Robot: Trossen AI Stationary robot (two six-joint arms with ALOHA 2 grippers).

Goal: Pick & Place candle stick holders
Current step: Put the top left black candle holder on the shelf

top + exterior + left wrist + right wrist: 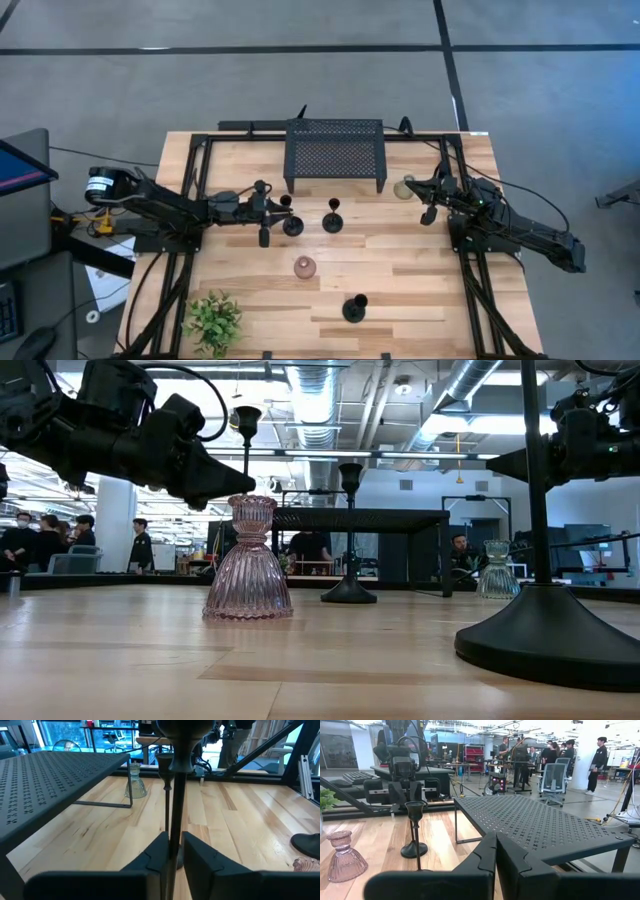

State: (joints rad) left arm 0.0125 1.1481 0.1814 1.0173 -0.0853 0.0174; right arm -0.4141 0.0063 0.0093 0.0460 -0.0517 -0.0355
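Item: my left end effector (280, 212), at the bench (420, 290) centre-left, just in front of the black mesh shelf (334, 150). Its fingers (202, 860) pinch the thin stem of one black candlestick (174, 795); the left wrist view shows the stem running upright between them.

Item: second black candlestick (332, 217), standing upright just beside the first, apart from both end effectors.

Item: third black candlestick (354, 308), upright near the bench's front edge, well apart from the others; the low view shows only its base and stem, close to the camera.

Item: my right end effector (428, 203), waiting near the shelf's right end, fingers (517, 860) pressed together on nothing.

Item: pink ribbed glass holder (304, 267), between the gripped candlestick and the front one. Clear glass holder (404, 188), by the shelf's right leg.

Item: leafy green plant (213, 320), front-left corner.

Shelf top: bare in the high view. People (60, 535) show in the low and both wrist views.
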